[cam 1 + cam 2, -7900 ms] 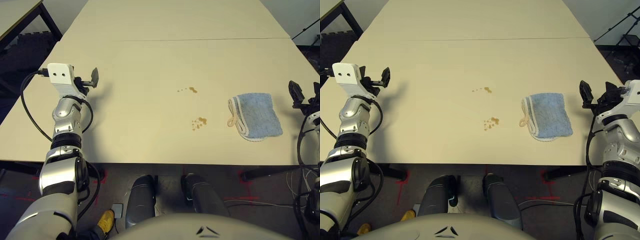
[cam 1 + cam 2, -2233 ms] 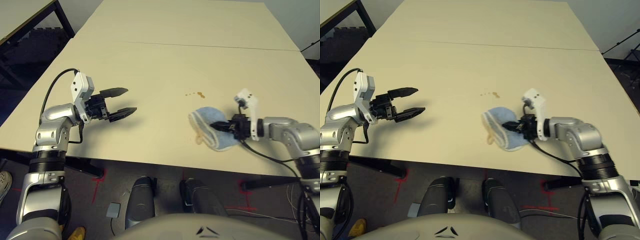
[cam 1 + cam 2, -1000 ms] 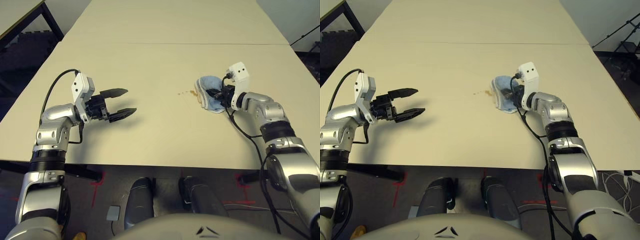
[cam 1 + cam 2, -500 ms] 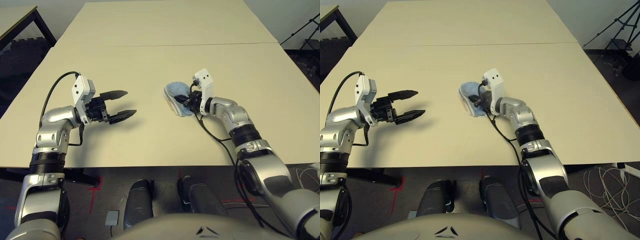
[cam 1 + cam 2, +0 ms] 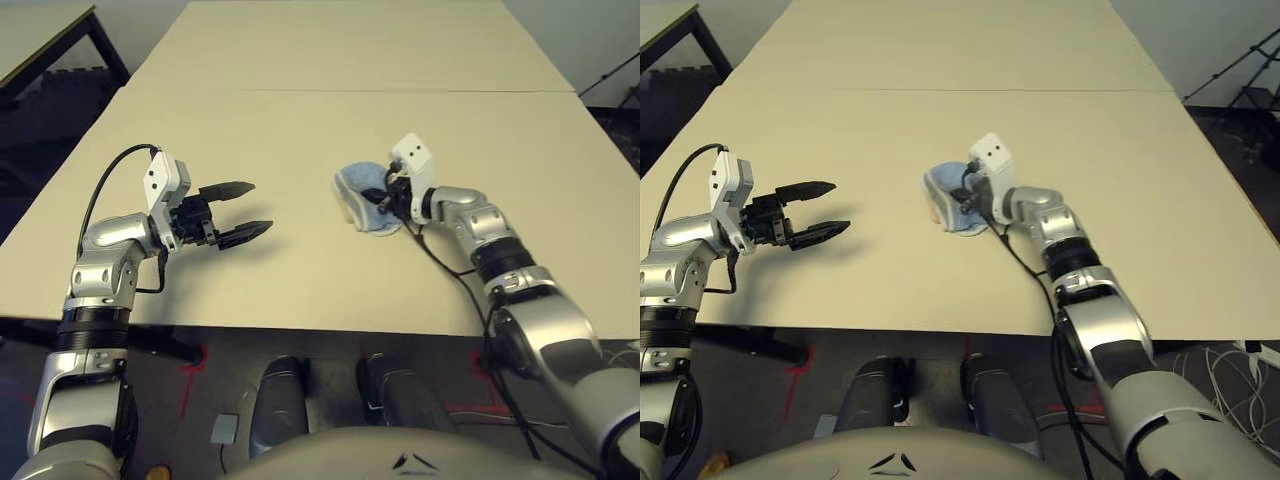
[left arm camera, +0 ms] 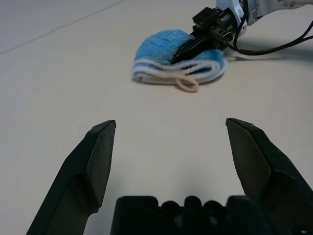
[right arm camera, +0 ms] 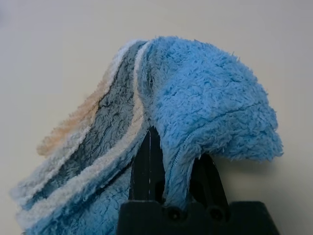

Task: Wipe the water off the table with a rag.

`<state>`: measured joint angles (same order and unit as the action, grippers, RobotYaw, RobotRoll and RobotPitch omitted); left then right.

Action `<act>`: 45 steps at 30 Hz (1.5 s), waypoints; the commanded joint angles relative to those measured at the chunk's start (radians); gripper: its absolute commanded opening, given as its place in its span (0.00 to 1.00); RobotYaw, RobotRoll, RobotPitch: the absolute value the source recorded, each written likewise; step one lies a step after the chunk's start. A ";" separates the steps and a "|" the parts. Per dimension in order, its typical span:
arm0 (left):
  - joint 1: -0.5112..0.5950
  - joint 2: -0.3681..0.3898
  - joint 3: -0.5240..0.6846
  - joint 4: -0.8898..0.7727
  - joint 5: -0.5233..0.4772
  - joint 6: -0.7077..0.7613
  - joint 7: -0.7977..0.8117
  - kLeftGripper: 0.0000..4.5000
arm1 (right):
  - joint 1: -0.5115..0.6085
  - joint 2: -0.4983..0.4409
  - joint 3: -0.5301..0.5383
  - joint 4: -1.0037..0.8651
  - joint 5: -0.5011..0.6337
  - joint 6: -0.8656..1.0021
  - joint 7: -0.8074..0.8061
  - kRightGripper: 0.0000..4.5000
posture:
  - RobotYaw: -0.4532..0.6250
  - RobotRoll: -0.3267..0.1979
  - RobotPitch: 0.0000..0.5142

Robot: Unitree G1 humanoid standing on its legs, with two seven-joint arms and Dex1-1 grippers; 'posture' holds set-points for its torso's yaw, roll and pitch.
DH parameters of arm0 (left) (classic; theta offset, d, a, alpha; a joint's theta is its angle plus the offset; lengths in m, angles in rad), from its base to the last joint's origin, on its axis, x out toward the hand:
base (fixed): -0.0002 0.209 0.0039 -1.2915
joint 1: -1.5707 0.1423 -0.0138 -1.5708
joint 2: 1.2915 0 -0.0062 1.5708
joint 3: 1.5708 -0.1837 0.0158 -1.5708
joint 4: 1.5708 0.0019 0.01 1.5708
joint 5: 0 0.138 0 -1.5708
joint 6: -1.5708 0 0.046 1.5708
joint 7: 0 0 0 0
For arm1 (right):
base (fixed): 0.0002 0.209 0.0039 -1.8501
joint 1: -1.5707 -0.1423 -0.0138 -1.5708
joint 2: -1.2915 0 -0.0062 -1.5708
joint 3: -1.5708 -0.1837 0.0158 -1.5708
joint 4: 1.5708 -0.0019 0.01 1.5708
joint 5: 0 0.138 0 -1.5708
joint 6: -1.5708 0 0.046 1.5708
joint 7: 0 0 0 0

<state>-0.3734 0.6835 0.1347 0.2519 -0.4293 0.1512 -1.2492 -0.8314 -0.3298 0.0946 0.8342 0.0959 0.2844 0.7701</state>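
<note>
The right gripper [image 7: 178, 161] of a Unitree G1 humanoid robot clenches a pinched fold of a light-blue terry-cloth rag [image 5: 366, 196] against the pale beige tabletop [image 5: 300, 285]. The rag, bunched and edged in white stitching, lies on the near side of the table's thin straight seam [image 5: 350, 91], its small loop [image 6: 187, 82] resting at the edge facing the left gripper [image 5: 248, 212]. That gripper hovers over the tabletop, released and empty, its two black fingers spread wide, well apart from the cloth. The robot's silver right forearm [image 5: 500, 258] reaches in over the table's near edge.
</note>
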 commanded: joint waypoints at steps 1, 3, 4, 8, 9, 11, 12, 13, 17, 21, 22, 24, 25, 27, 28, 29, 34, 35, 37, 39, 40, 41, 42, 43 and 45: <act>-0.004 0.003 -0.005 0.015 0.003 -0.006 -0.004 1.00 | 0.015 -0.097 -0.044 0.061 -0.017 0.012 -0.010 0.01 | 0.37 0.62 0.24; -0.010 0.000 -0.006 0.023 0.006 -0.009 -0.005 1.00 | 0.019 -0.128 -0.053 0.060 -0.013 0.011 -0.003 0.01 | 0.37 0.62 0.24; -0.013 -0.001 -0.007 0.028 0.007 -0.012 -0.006 1.00 | 0.023 -0.145 -0.058 0.054 -0.011 0.014 0.002 0.01 | 0.37 0.62 0.24; -0.024 -0.003 -0.010 0.047 0.012 -0.021 -0.009 1.00 | 0.037 -0.187 -0.100 0.006 0.034 0.053 0.034 0.01 | 0.36 0.62 0.24; -0.027 -0.003 -0.011 0.053 0.012 -0.024 -0.011 1.00 | 0.040 -0.193 -0.117 -0.017 0.054 0.074 0.049 0.01 | 0.36 0.62 0.24; -0.034 -0.004 -0.013 0.064 0.014 -0.030 -0.013 1.00 | 0.044 -0.209 -0.156 -0.084 0.114 0.153 0.093 0.01 | 0.35 0.62 0.24; -0.036 -0.004 -0.014 0.068 0.015 -0.032 -0.014 1.00 | 0.045 -0.224 -0.172 -0.121 0.140 0.199 0.115 0.01 | 0.35 0.62 0.24; -0.038 -0.005 -0.015 0.071 0.016 -0.034 -0.015 1.00 | 0.045 -0.246 -0.188 -0.155 0.168 0.250 0.141 0.01 | 0.35 0.62 0.24; -0.045 -0.008 -0.018 0.085 0.019 -0.042 -0.019 1.00 | 0.049 -0.343 -0.220 -0.252 0.224 0.387 0.210 0.01 | 0.34 0.62 0.24; -0.058 -0.009 -0.022 0.110 0.024 -0.055 -0.023 1.00 | 0.066 -0.457 -0.199 -0.292 0.234 0.460 0.291 0.01 | 0.33 0.62 0.23; -0.061 -0.010 -0.023 0.114 0.025 -0.058 -0.023 1.00 | 0.074 -0.476 -0.190 -0.289 0.230 0.465 0.306 0.01 | 0.33 0.62 0.23; -0.067 -0.012 -0.024 0.121 0.025 -0.063 -0.024 1.00 | 0.099 -0.507 -0.166 -0.275 0.210 0.459 0.332 0.01 | 0.33 0.62 0.23; -0.069 -0.013 -0.025 0.124 0.025 -0.065 -0.024 1.00 | 0.112 -0.516 -0.156 -0.267 0.200 0.455 0.340 0.01 | 0.33 0.62 0.23; -0.073 -0.014 -0.027 0.130 0.025 -0.069 -0.025 1.00 | 0.129 -0.525 -0.143 -0.254 0.184 0.443 0.349 0.01 | 0.33 0.62 0.22; -0.074 -0.015 -0.027 0.132 0.026 -0.070 -0.025 1.00 | 0.132 -0.527 -0.138 -0.247 0.177 0.436 0.351 0.01 | 0.33 0.62 0.22; -0.075 -0.015 -0.028 0.134 0.026 -0.072 -0.025 1.00 | 0.139 -0.528 -0.132 -0.234 0.167 0.424 0.349 0.01 | 0.33 0.62 0.22; -0.070 -0.014 -0.027 0.130 0.024 -0.074 -0.022 1.00 | 0.160 -0.520 -0.124 -0.126 0.107 0.327 0.317 0.01 | 0.33 0.62 0.21; -0.069 -0.014 -0.026 0.130 0.023 -0.074 -0.021 1.00 | 0.159 -0.517 -0.123 -0.109 0.096 0.307 0.312 0.01 | 0.33 0.62 0.21; -0.062 -0.015 -0.026 0.122 0.022 -0.073 -0.019 1.00 | 0.157 -0.506 -0.129 -0.072 0.073 0.257 0.275 0.01 | 0.33 0.62 0.22; -0.055 -0.016 -0.023 0.115 0.020 -0.069 -0.013 1.00 | 0.154 -0.495 -0.144 -0.045 0.059 0.221 0.226 0.17 | 0.33 0.62 0.22; -0.051 -0.017 -0.022 0.110 0.019 -0.067 -0.010 1.00 | 0.151 -0.494 -0.149 -0.033 0.053 0.204 0.203 0.22 | 0.33 0.62 0.22; -0.047 -0.017 -0.021 0.106 0.018 -0.065 -0.007 1.00 | 0.148 -0.497 -0.155 -0.021 0.046 0.186 0.180 0.31 | 0.33 0.62 0.22; -0.045 -0.016 -0.020 0.104 0.017 -0.064 -0.004 1.00 | 0.146 -0.500 -0.158 -0.012 0.040 0.169 0.164 0.38 | 0.33 0.62 0.23; -0.043 -0.017 -0.017 0.102 0.016 -0.063 0.002 1.00 | 0.145 -0.507 -0.167 -0.006 0.038 0.151 0.148 0.47 | 0.33 0.62 0.23; -0.041 -0.020 -0.011 0.098 0.012 -0.062 0.017 1.00 | 0.143 -0.522 -0.191 -0.003 0.046 0.139 0.126 0.64 | 0.33 0.62 0.23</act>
<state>-0.4209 0.6688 0.1163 0.3681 -0.4200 0.0837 -1.2440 -0.6812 -0.8235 -0.0612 0.8201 0.1482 0.4436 0.9214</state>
